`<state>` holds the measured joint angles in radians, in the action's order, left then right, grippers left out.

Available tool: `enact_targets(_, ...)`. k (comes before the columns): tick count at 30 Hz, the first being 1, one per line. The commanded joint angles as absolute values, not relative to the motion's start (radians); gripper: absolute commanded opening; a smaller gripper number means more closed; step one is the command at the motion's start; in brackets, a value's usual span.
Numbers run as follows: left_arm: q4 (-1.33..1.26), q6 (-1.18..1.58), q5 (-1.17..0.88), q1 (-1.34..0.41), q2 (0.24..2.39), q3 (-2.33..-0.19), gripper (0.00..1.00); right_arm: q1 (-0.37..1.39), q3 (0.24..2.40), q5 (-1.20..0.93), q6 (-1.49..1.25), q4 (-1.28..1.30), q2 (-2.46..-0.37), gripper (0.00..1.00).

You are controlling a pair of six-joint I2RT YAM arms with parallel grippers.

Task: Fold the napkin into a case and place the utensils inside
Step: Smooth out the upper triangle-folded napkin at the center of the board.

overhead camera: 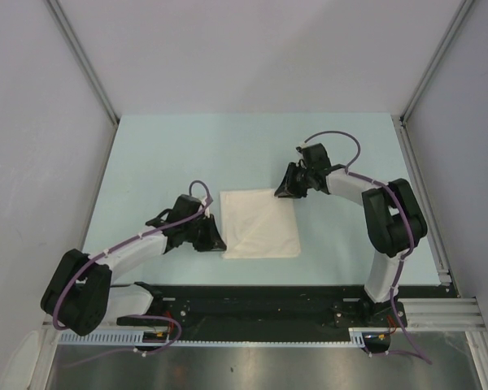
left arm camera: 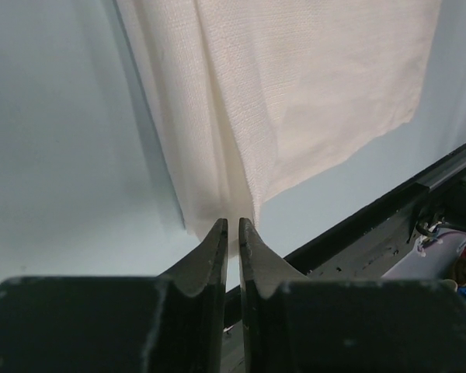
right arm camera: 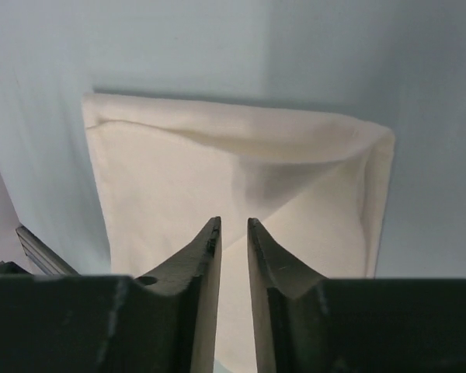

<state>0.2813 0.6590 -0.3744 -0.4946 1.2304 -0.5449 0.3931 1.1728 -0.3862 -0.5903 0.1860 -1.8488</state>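
Your napkin (overhead camera: 260,223) lies spread near the middle of the pale blue table (overhead camera: 187,154), roughly square. Bare table opens out beyond its far edge and to both sides. A black rail (overhead camera: 260,294) runs along the near edge of the table, a little way from the cloth. Your left gripper (left arm camera: 233,224) is at the near left corner, jaws drawn almost together and pinching that corner, with the fabric gathering into soft pleats that run to the tips. Your right gripper (right arm camera: 234,223) sits at the far edge near the right corner, jaws a narrow slit with white cloth showing in it; you cannot tell whether it grips. From its wrist view, the edge farthest from the fingers stands up in a low rolled lip. The cloth is cream, thin and finely woven
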Motion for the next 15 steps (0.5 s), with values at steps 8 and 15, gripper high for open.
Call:
enact_targets(8, 0.216, 0.684, -0.385, -0.506, 1.226, -0.451, 0.14, 0.368, 1.172, -0.42, -0.583, 0.08, -1.904, 0.17)
enact_targets(15, 0.21, 0.672, -0.362, -0.506, 1.249, -0.443, 0.14, 0.357, 1.203, -0.436, -0.591, 0.051, -1.963, 0.15)
